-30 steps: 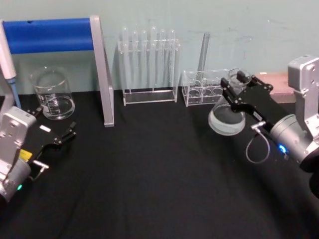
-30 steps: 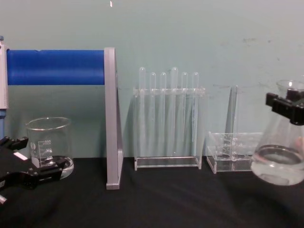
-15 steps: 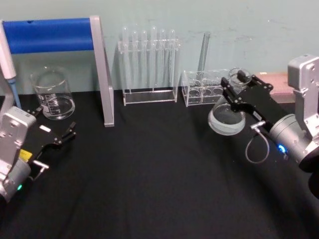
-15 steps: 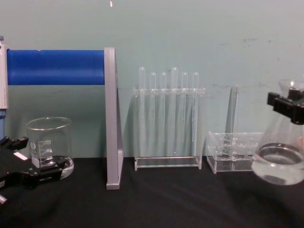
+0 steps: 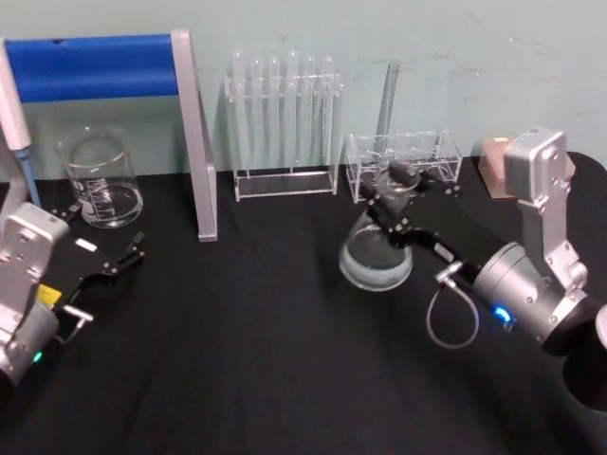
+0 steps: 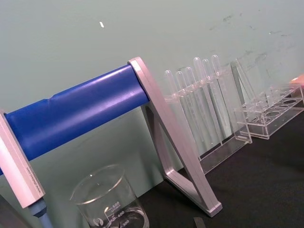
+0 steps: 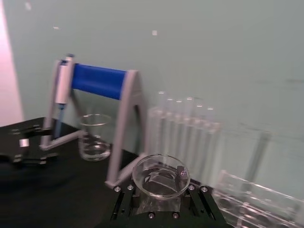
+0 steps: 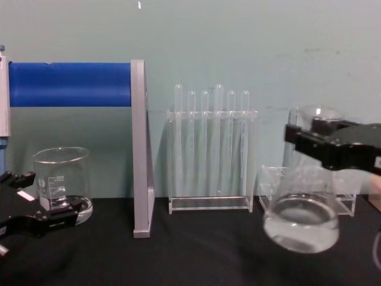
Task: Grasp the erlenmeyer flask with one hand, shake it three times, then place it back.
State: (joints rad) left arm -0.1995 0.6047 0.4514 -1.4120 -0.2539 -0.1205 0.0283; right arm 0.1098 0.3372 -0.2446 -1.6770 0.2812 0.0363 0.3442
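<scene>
Shifted left since a second ago: erlenmeyer flask [image 5: 377,254], aloft centre-right, just before small rack [image 5: 446,152]; neck clamped by right gripper [image 5: 403,194]. Left gripper [image 5: 104,261] parked far left, jaws apart. Advice: short swings, firm grip, clear of rack.

Laboratory setting, indicated by glassware at a black table [image 5: 237,332]: graduated beaker [image 5: 99,178] at far left, clear rack of test tubes [image 5: 283,123] at far centre, low tube rack [image 5: 403,156] to its right, erlenmeyer flask [image 5: 377,248] nearer. A pipette [image 5: 16,118] is seen on a blue-barred stand [image 5: 95,66] at far left.
</scene>
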